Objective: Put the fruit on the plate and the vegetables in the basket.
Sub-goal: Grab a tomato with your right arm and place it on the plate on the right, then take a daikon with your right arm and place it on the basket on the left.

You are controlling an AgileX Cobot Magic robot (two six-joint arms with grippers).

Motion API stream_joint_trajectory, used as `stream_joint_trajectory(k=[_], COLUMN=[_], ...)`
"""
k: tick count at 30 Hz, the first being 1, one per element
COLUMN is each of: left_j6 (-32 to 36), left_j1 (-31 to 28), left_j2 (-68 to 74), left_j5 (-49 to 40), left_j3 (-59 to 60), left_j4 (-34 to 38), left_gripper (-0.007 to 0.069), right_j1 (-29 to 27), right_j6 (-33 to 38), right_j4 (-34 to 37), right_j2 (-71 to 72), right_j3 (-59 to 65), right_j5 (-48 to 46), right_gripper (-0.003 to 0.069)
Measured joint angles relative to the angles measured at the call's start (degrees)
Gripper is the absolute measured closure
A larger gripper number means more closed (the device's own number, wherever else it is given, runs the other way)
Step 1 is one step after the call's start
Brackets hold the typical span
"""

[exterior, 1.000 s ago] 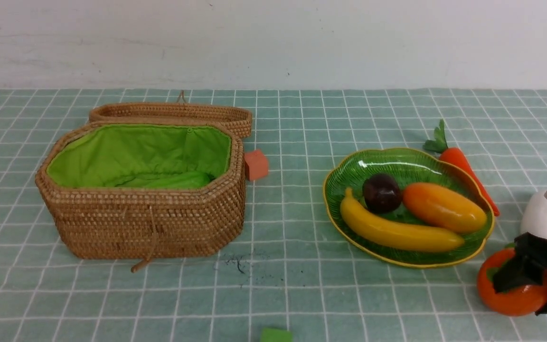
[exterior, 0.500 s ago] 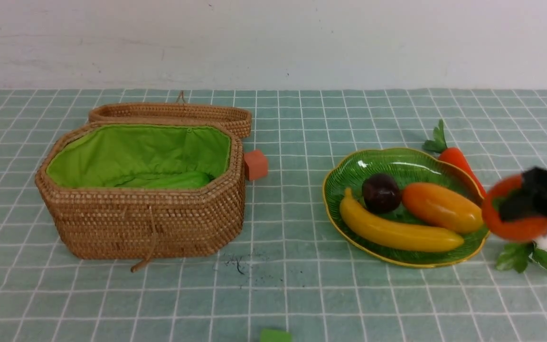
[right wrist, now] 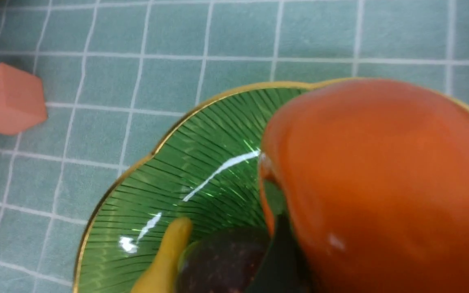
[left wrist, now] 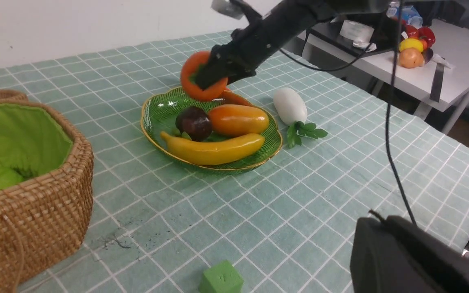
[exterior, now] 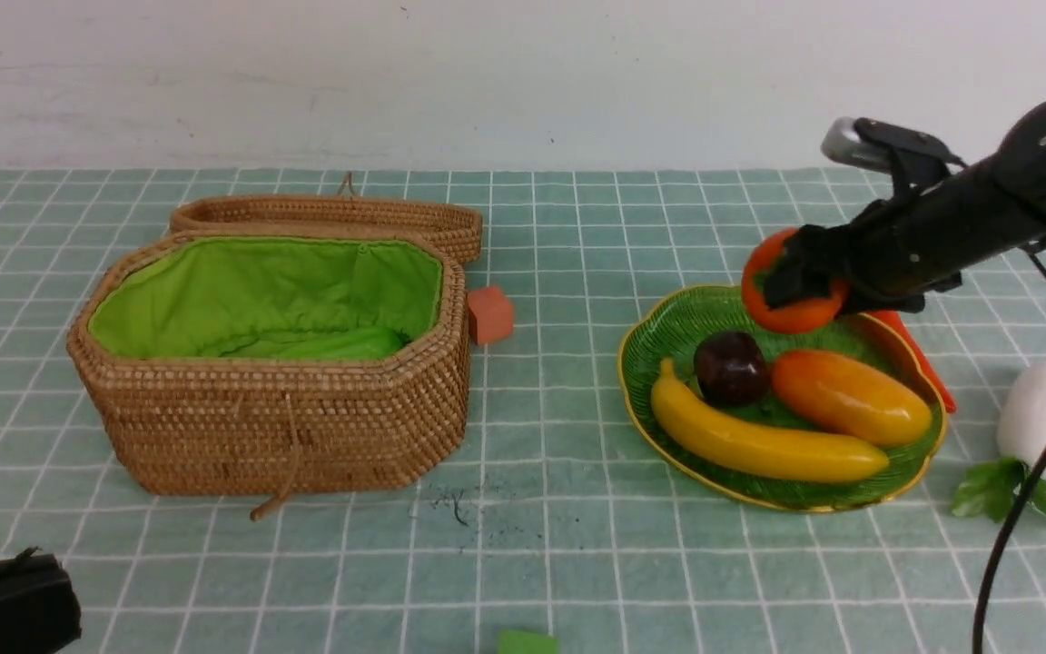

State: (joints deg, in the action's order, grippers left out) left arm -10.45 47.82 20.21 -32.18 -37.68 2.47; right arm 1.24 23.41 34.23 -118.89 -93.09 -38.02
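In the front view the right end effector [exterior: 786, 277] grips the persimmon [exterior: 791, 315] just above the plate [exterior: 668, 336], where the banana [exterior: 759, 445], mango [exterior: 850, 395] and mangosteen [exterior: 730, 368] already lie. The gourd [exterior: 341, 345] is in the basket [exterior: 287, 427], and the left end effector [exterior: 5, 604] rests closed. The left wrist view shows the carrot [left wrist: 234, 97] and radish [left wrist: 289, 106] on the desk [left wrist: 340, 171], not yet moved. In the right wrist view the persimmon is over the plate, so I judge the fruit part almost finished.

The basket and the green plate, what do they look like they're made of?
The basket looks like matte brown woven wicker, its weave plainly visible, lined with green cloth. The plate seems glossy translucent green glass or plastic, judging by white glints on its ribs; which, I cannot tell.
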Motion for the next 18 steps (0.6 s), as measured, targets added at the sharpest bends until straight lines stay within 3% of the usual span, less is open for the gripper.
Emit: stream_joint_trajectory(k=[3, 6, 10, 14, 18], left_j6=[0.0, 0.0, 0.0, 0.0, 0.0], left_j1=[0.0, 0.0, 0.0, 0.0, 0.0], left_j2=[0.0, 0.0, 0.0, 0.0, 0.0], left_j5=[0.0, 0.0, 0.1, 1.3, 2.2], left_j3=[0.0, 0.0, 0.0, 0.1, 0.1], left_j4=[0.0, 0.0, 0.0, 0.0, 0.0], left_gripper=[0.0638, 0.0638, 0.0638, 0.0638, 0.0638], right_j1=[-0.1, -0.1, -0.1, -0.6, -3.8], right_j6=[-1.4, -3.6, -13.3, -26.9, -37.9], right_j4=[-2.1, -5.0, -15.1, -29.8, -38.0], right_j2=[-0.8, -0.5, 3.6, 9.7, 10.4], right_j3=[-0.5, -0.9, -0.9, -1.0, -0.2], right_j5=[-1.3, -2.4, -7.6, -14.8, -18.7], right_gripper=[-0.0014, -0.0020, 0.0007, 0.0049, 0.0062])
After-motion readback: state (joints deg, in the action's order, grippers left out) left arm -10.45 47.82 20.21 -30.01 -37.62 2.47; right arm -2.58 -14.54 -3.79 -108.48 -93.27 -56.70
